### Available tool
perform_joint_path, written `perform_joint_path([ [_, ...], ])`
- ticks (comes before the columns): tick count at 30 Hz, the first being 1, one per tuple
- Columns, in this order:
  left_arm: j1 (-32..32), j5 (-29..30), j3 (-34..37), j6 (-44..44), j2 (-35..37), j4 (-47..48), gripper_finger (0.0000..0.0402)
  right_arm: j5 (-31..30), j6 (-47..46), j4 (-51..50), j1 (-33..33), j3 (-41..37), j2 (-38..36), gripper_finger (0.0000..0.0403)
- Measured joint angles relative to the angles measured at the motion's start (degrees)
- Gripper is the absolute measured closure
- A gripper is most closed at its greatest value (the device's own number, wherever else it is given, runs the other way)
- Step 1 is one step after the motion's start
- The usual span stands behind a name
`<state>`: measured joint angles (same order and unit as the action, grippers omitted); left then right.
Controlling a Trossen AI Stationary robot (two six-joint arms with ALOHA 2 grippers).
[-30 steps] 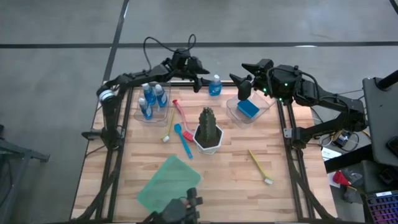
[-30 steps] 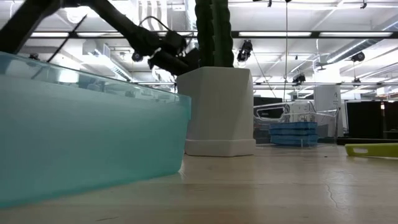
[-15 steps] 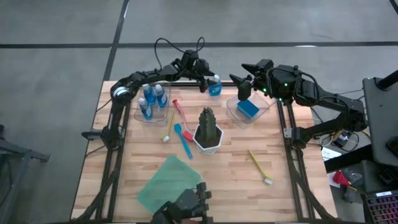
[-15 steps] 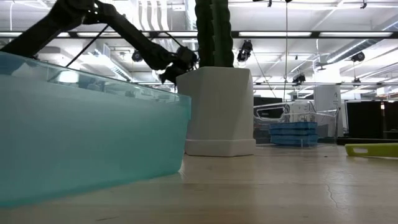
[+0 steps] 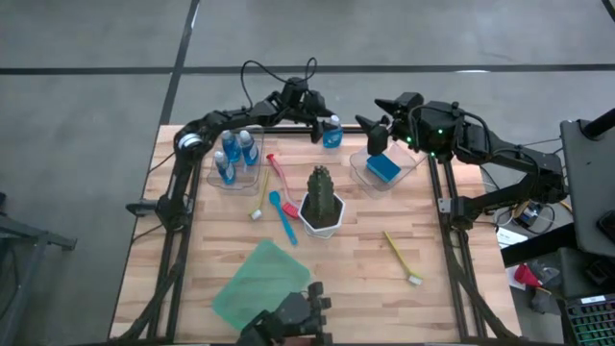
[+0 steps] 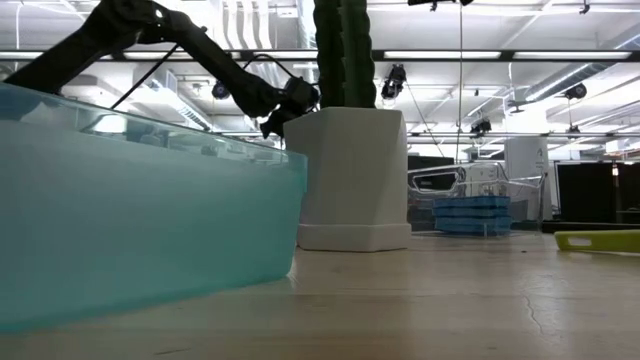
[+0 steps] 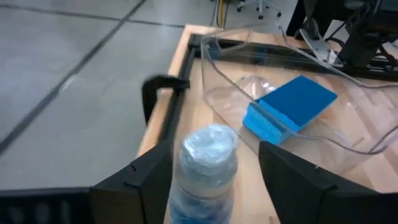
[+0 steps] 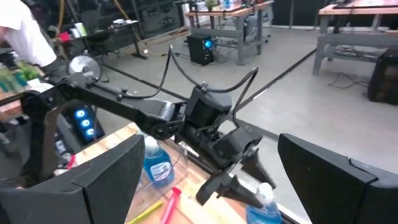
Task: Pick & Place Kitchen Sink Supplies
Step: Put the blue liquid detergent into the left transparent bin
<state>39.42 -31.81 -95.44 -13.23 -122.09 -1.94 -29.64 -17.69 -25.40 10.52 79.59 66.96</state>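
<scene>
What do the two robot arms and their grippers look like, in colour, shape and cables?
Both arms are black and slim, built of jointed segments. The left gripper has two dark, wedge-shaped fingers, and a thin black cable loops above its wrist. The right gripper has the same dark fingers; small green lights glow on its wrist housing.

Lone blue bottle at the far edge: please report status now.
Left gripper straddles the lone blue bottle, jaws not yet clamped. Right gripper open above the clear tray with the sponge. Nothing blocking.

White-capped bottle between end effector fingers; sponge in tray.
</scene>
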Motion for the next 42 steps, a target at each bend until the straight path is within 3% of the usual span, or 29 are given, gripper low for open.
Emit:
perform_joint_path([
  [11, -0.1, -0.7, 0.0, 1.3, -0.5, 0.0, 0.028, -2.1, -0.3, -0.1, 0.0, 0.0, 0.0, 0.0037],
  [22, 0.1, 0.2, -1.3, 9.0, 1.2, 2.2, 0.0262, -2.1, -1.4, -0.1, 0.0, 0.0, 0.0, 0.0037],
  [33, 1.0, 4.0, -1.8, 15.6, 10.1, 3.7, 0.0278, -2.1, -1.2, 0.7, 0.0, 0.0, 0.0, 0.0037],
  [36, 0.8, 7.5, -1.8, 17.7, 13.5, 7.0, 0.0266, -2.1, -1.2, 0.8, 0.0, 0.0, 0.0, 0.0037],
  [42, 0.4, 20.4, -1.8, 18.6, 20.8, 17.3, 0.0276, -2.1, -1.2, 0.8, 0.0, 0.0, 0.0, 0.0037],
])
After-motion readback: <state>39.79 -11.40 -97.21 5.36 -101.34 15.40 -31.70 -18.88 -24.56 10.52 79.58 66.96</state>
